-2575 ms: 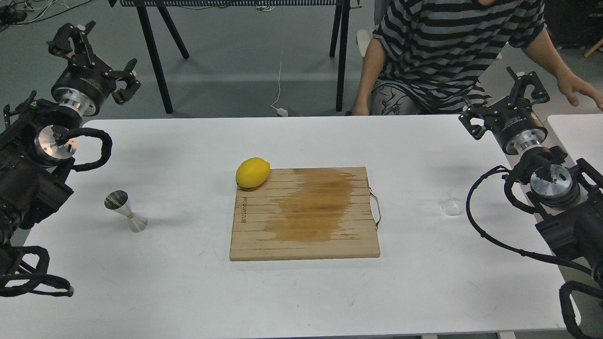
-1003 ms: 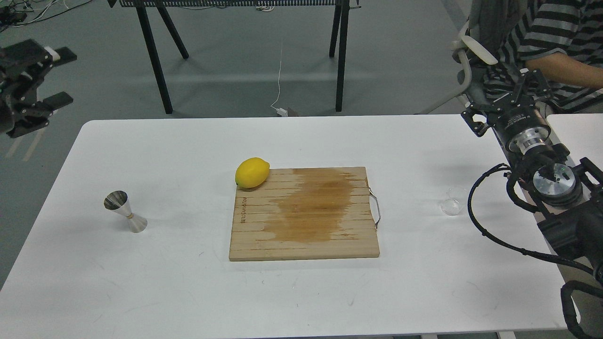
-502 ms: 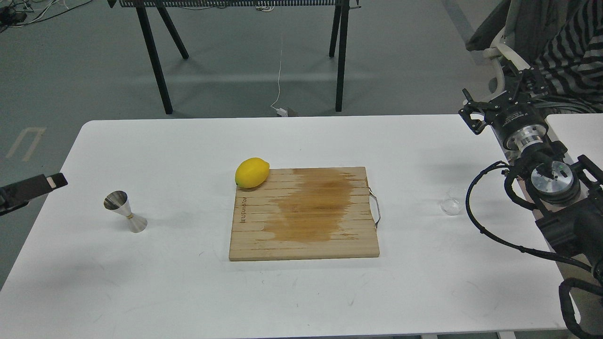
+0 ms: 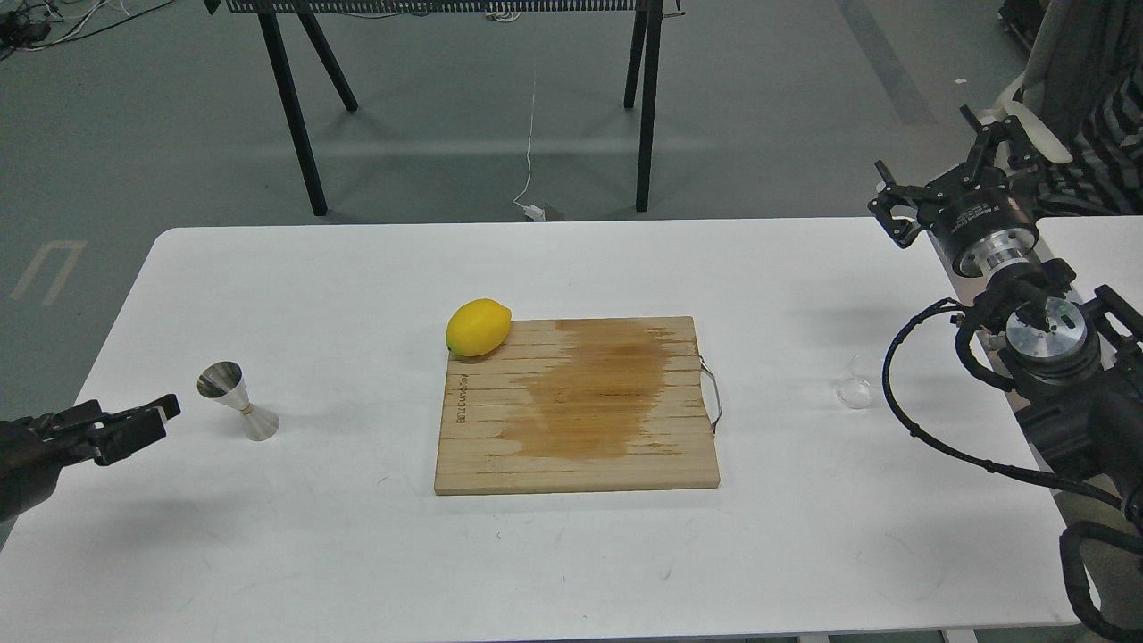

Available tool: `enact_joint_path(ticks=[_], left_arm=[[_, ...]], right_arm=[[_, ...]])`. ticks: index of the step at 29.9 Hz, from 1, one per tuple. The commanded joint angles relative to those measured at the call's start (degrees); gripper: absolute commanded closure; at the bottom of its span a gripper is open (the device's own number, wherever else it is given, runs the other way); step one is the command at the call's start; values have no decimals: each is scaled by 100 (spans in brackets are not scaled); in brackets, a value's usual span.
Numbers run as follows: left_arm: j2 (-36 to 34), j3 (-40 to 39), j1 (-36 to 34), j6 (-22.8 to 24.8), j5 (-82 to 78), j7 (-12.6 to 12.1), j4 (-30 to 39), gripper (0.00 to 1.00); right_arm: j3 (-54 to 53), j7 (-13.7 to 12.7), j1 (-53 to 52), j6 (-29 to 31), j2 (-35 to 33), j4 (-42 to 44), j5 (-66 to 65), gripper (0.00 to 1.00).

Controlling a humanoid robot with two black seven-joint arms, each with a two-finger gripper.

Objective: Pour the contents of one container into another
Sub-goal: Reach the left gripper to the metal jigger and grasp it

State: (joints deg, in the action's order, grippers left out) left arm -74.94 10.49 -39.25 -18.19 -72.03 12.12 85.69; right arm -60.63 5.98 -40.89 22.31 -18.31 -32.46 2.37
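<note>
The shiny steel jigger (image 4: 237, 403) stands on the left part of the white table (image 4: 357, 554), tilted a little. My left gripper (image 4: 150, 418) reaches in low from the left edge, its tips a short way left of the jigger and not touching it. It is dark and seen side-on, so whether its two fingers are open cannot be told. The small clear glass cup (image 4: 855, 385) sits upright on the right part of the table, hard to see against the white. My right gripper (image 4: 946, 171) hangs open and empty above the table's far right corner, well behind the cup.
A wooden cutting board (image 4: 579, 406) with a dark wet stain lies mid-table, and a yellow lemon (image 4: 479, 327) rests at its back left corner. A person in a striped shirt (image 4: 1112, 134) and a chair are at the far right. Black stand legs (image 4: 295, 116) rise behind the table.
</note>
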Motion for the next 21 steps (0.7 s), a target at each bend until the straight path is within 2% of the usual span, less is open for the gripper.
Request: enact_joint_path(ticks=[1, 4, 7, 12, 21], left_arm=[[444, 5, 242, -220, -92, -60, -298, 1], [691, -12, 383, -316, -91, -218, -316, 1], [920, -12, 514, -544, -109, -236, -491, 1], [1209, -39, 603, -571, -92, -368, -588, 2], [1965, -372, 927, -914, -65, -377, -1300, 2]], right_arm=[[7, 0, -16, -7, -6, 12, 0, 1], [16, 0, -42, -16, -15, 12, 0, 1], [33, 8, -33, -16, 3, 12, -18, 1], [33, 9, -42, -16, 20, 3, -70, 1], [182, 9, -77, -25, 38, -6, -79, 1]])
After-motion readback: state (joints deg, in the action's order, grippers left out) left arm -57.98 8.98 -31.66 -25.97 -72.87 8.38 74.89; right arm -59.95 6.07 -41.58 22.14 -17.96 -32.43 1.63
